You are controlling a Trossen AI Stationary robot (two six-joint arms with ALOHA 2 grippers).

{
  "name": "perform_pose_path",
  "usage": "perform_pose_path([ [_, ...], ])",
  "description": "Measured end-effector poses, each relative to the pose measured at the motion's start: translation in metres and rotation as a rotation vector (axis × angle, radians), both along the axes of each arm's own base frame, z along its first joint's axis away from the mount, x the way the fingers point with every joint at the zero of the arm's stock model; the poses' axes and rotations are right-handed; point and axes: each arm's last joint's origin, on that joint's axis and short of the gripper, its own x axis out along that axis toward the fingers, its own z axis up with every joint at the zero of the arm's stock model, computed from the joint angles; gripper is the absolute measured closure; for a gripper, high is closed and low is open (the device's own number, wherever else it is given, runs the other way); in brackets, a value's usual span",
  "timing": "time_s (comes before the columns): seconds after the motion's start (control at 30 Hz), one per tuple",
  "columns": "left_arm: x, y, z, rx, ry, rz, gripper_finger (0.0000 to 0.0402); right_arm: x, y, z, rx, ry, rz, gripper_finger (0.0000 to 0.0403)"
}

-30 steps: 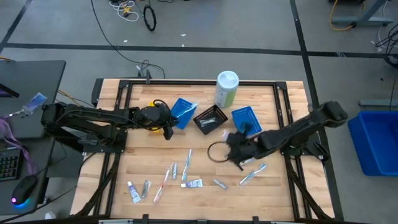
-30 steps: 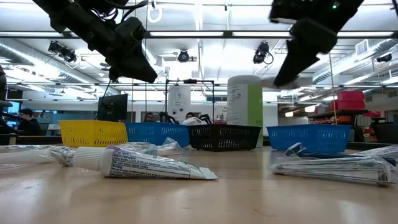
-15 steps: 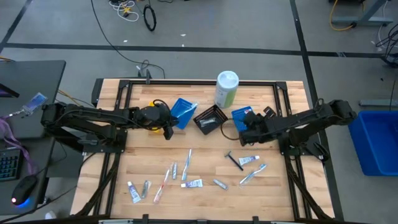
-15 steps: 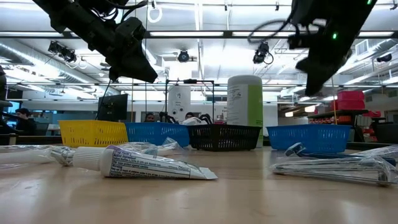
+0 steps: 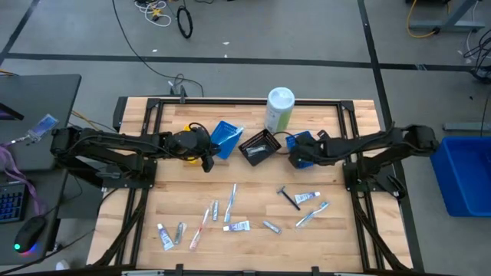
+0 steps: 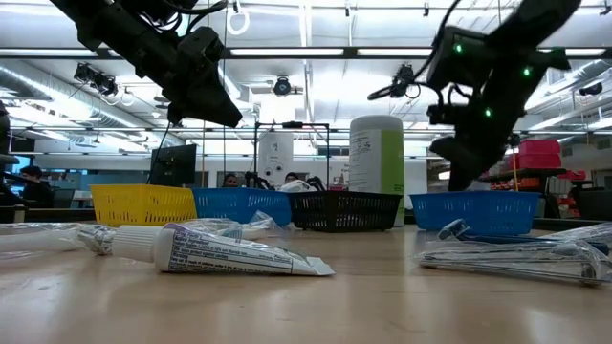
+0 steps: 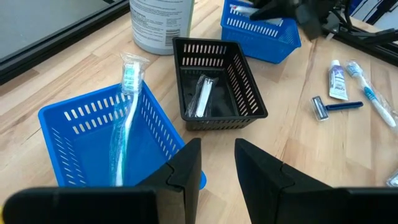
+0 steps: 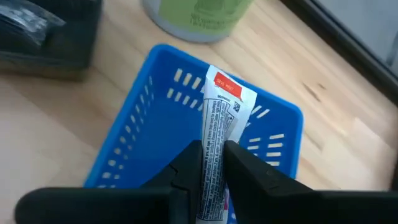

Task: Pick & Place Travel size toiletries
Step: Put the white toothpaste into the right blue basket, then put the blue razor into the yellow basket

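My right gripper [image 5: 296,156] hangs over the right-hand blue tray [image 5: 305,139], shut on a white toothpaste tube [image 8: 221,115]. My left gripper [image 7: 217,163] stands open, with nothing between its fingers, above the near corner of the left blue tray [image 7: 93,134], in which a wrapped toothbrush [image 7: 126,102] leans on the far wall. A wrapped item [image 7: 200,96] lies in the black tray [image 7: 214,112]. Loose on the wood lie a razor [image 5: 288,197], a toothpaste tube [image 5: 307,197], toothbrushes [image 5: 313,214] and small tubes [image 5: 238,226]. My right gripper pinches the toothpaste tube between its two fingers [image 8: 186,163], at the tube's middle [image 8: 213,142]. The fingers slant down from the table's right side and lie along the tube. The crimped end with its red label [image 8: 227,84] sticks out past the fingertips, above the inside of the blue tray.
A tall white-and-green canister [image 5: 279,110] stands at the far edge, between the black tray and the right blue tray. A yellow tray [image 6: 143,204] sits under my left arm. Bare wood lies between the trays and the loose items near the front.
My right gripper has carried the toothpaste tube from above the razor toward the table's far edge, sinking and turning at the wrist. It now hangs over the right blue tray. The razor and the other loose items lie as before.
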Motion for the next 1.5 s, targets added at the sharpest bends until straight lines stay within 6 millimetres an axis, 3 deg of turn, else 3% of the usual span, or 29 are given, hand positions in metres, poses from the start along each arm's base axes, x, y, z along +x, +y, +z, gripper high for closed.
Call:
perform_pose_path([
  [0.23, 0.000, 0.000, 0.000, 0.000, 0.000, 0.000, 0.0297, -0.007, -0.003, -0.019, 0.001, -0.001, 0.064, 0.0317],
  [0.47, 0.000, 0.000, 0.000, -0.010, -0.003, 0.006, 0.0297, -0.005, -0.006, -0.018, -0.001, 0.008, 0.095, 0.0252],
  [0.6, 0.000, 0.000, 0.000, -0.018, -0.006, 0.011, 0.0297, 0.006, -0.007, -0.004, -0.015, -0.015, 0.134, 0.0212],
  [0.77, 0.000, 0.000, 0.000, -0.018, -0.007, 0.011, 0.0297, 0.026, -0.007, 0.030, -0.048, -0.052, 0.194, 0.0187],
  [0.97, 0.000, 0.000, 0.000, -0.017, -0.006, 0.010, 0.0297, 0.048, 0.000, 0.063, -0.099, -0.175, 0.285, 0.0183],
  [1.3, 0.000, 0.000, 0.000, -0.015, -0.005, 0.009, 0.0297, 0.065, 0.009, 0.075, -0.045, -0.319, 0.611, 0.0208],
  [1.5, 0.000, 0.000, 0.000, -0.015, -0.005, 0.009, 0.0297, 0.068, 0.010, 0.078, -0.055, -0.359, 0.640, 0.0220],
])
